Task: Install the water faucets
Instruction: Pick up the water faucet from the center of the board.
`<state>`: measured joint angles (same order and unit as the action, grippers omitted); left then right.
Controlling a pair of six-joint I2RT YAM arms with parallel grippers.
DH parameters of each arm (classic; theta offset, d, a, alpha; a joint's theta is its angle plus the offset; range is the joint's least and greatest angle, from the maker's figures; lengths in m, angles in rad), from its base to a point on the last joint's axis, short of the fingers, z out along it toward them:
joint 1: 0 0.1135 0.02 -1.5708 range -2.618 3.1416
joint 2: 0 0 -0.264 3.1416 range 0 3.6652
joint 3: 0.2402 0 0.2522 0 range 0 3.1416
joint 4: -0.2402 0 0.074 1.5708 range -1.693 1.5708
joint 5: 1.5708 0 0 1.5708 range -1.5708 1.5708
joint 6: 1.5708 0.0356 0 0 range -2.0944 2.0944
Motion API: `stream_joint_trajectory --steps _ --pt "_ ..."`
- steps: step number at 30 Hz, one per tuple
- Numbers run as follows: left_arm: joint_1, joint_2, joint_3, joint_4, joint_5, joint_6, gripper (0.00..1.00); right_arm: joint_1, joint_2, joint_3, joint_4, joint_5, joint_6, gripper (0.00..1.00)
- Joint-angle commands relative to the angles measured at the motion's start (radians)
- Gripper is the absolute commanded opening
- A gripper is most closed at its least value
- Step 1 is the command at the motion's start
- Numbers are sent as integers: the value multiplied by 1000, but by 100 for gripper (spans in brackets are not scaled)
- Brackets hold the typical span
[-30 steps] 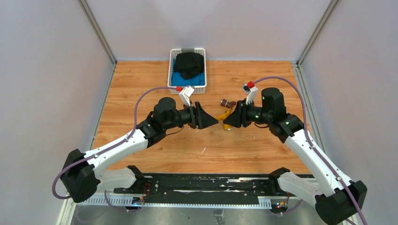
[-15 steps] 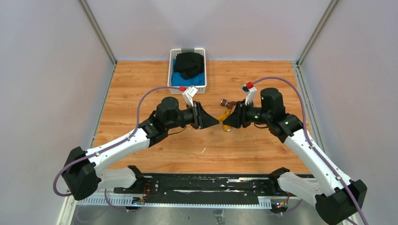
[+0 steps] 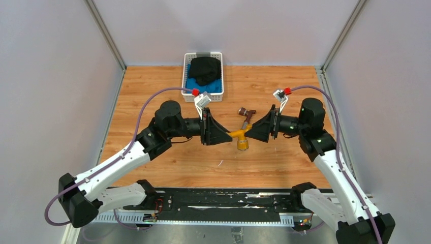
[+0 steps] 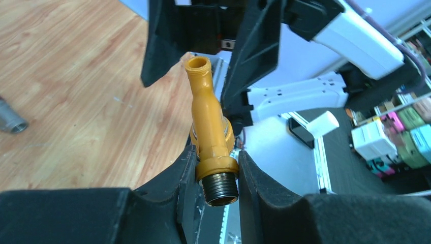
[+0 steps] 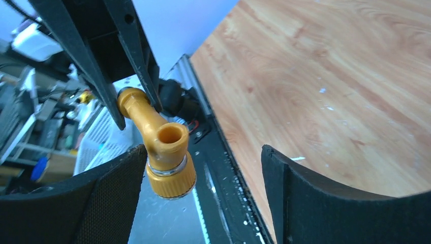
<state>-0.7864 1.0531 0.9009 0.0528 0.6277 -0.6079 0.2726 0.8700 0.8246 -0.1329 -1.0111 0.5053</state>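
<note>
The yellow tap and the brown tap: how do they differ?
The yellow tap is held off the table, clamped at its threaded end by the left gripper; the brown tap lies on the wood, touched by nothing. The yellow tap is bright, the brown tap dark reddish. Both are small angled taps.

No text can be read anywhere. The brass-yellow faucet (image 4: 209,122) bears no legible stamp, and the coloured boxes (image 4: 394,137) off the bench to the right are too blurred to read.
</note>
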Motion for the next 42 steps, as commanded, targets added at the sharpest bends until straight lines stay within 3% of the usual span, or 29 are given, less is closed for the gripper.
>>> stream_joint_trajectory --steps 1,7,11,13,24,29,38,41,42 --pt "7 -14 49 -43 131 65 0 -16 5 -29 240 -237 120 82" --pt "7 5 66 -40 138 65 0 20 -1 -48 344 -296 197 82" --pt "7 20 71 -25 152 60 0 101 24 -51 350 -279 202 62" --pt "7 23 73 -23 154 58 0 135 42 -51 371 -272 216 58" --pt "7 0 59 -7 120 47 0 224 104 -64 441 -218 253 63" --pt "7 -1 55 3 126 44 0 240 124 -96 540 -209 329 33" --pt "7 -11 34 14 118 40 0 251 133 -104 631 -204 385 38" --pt "7 -18 22 27 110 37 0 255 129 -108 645 -194 395 31" --pt "7 -19 20 26 110 37 0 255 129 -112 653 -191 403 18"
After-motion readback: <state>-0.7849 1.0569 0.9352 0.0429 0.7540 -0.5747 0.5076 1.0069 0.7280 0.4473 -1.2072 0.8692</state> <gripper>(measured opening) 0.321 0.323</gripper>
